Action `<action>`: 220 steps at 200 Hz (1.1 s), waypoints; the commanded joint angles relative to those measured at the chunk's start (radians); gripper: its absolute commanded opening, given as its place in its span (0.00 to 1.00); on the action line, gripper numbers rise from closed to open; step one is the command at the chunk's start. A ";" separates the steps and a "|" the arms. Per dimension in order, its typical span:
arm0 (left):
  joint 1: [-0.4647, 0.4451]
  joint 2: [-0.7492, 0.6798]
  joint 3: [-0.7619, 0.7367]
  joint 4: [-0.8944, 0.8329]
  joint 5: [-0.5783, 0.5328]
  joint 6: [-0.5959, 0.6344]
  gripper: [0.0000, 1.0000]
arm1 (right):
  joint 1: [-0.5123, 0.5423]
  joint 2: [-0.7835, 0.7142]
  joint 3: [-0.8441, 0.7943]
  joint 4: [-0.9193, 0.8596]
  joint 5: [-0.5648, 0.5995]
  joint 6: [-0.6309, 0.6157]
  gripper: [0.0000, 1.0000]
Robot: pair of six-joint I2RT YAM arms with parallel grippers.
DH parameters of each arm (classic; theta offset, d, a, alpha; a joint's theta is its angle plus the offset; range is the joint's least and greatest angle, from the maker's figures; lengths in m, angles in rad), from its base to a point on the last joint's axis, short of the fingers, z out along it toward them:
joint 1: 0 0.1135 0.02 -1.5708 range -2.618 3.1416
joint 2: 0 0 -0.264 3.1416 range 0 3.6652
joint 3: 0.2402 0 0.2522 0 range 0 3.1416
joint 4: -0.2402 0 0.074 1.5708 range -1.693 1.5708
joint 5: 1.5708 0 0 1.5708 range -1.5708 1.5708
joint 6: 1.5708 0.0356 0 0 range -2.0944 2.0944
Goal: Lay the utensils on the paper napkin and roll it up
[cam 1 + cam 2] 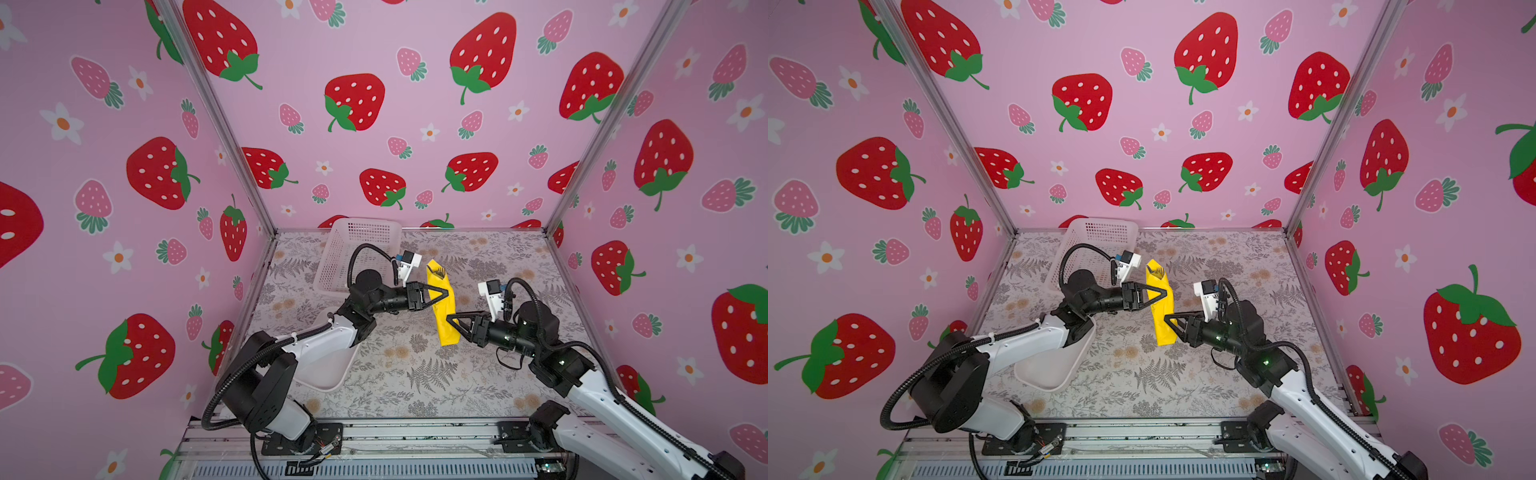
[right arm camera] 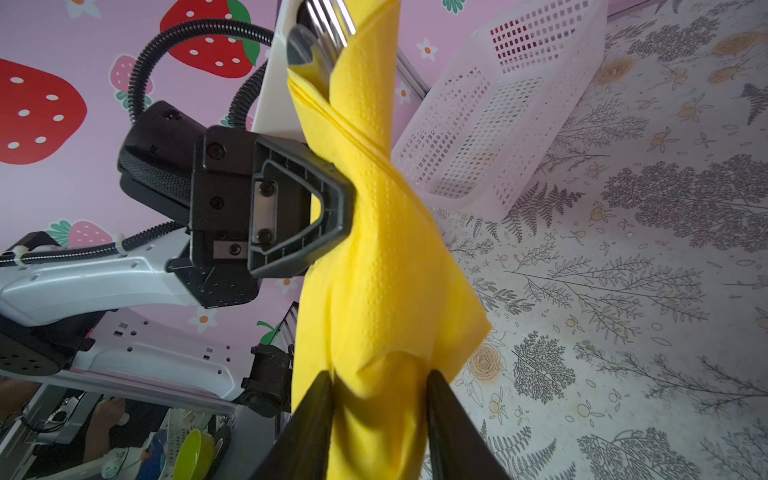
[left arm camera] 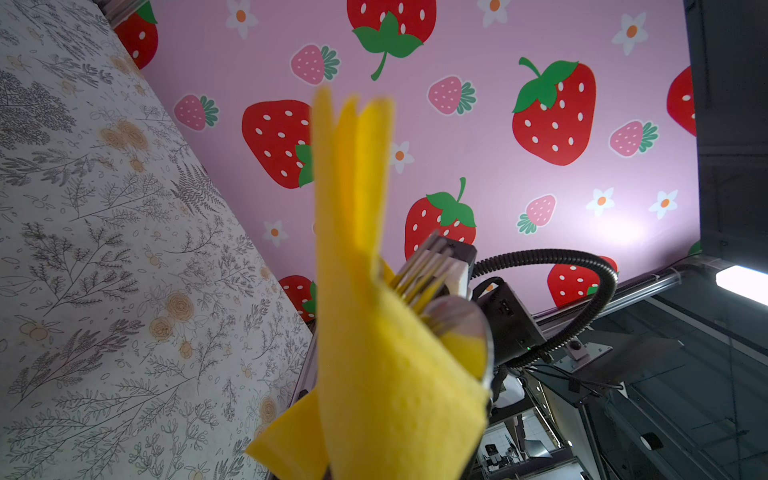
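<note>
Paper napkin (image 1: pixel 444 334) is already twisted into 1 narrow roll around the utensils (image 3: pixel 424 266), held up mid-scene, seemingly clear of the tabletop (image 1: pixel 415 374). Task looks nearly done; left: tighten, set down.

Nearest: white tray (image 1: pixel 330 376), visible part holds nothing. Right claw (image 2: pixel 380 374) straddles the roll's near end, not yet pinching it. Left claw (image 1: pixel 444 296) is pressed tight further up. Fork and spoon heads poke from the far end. Farthest: white basket (image 1: pixel 365 232), tilted, nothing seen inside.

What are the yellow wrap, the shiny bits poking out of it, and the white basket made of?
The napkin looks like soft matte paper: dotted embossing, creases. The utensils look like polished metal, probably steel: mirror-like glints. The basket seems smooth plastic: moulded perforated walls.
</note>
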 commanded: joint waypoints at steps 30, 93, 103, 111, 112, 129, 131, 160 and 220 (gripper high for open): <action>-0.006 -0.019 0.063 0.106 0.054 -0.044 0.00 | 0.003 0.047 0.004 0.123 -0.113 0.006 0.39; -0.006 -0.026 0.076 0.100 0.087 -0.040 0.00 | -0.009 0.096 0.012 0.227 -0.216 0.036 0.40; -0.007 -0.025 0.077 0.101 0.092 -0.040 0.00 | -0.011 0.102 0.009 0.252 -0.234 0.048 0.40; -0.007 -0.025 0.076 0.100 0.094 -0.038 0.00 | -0.012 0.108 0.007 0.267 -0.245 0.057 0.39; -0.006 -0.025 0.076 0.100 0.094 -0.038 0.00 | -0.012 0.110 0.007 0.268 -0.246 0.058 0.39; -0.007 -0.027 0.078 0.100 0.099 -0.036 0.00 | -0.013 0.118 0.006 0.293 -0.256 0.071 0.36; -0.007 -0.027 0.079 0.101 0.099 -0.035 0.00 | -0.013 0.119 0.006 0.295 -0.256 0.072 0.36; -0.007 -0.032 0.081 0.094 0.104 -0.019 0.00 | -0.016 0.119 0.006 0.320 -0.272 0.086 0.29; -0.007 -0.062 0.102 -0.042 0.104 0.106 0.00 | -0.018 0.120 -0.009 0.365 -0.287 0.115 0.19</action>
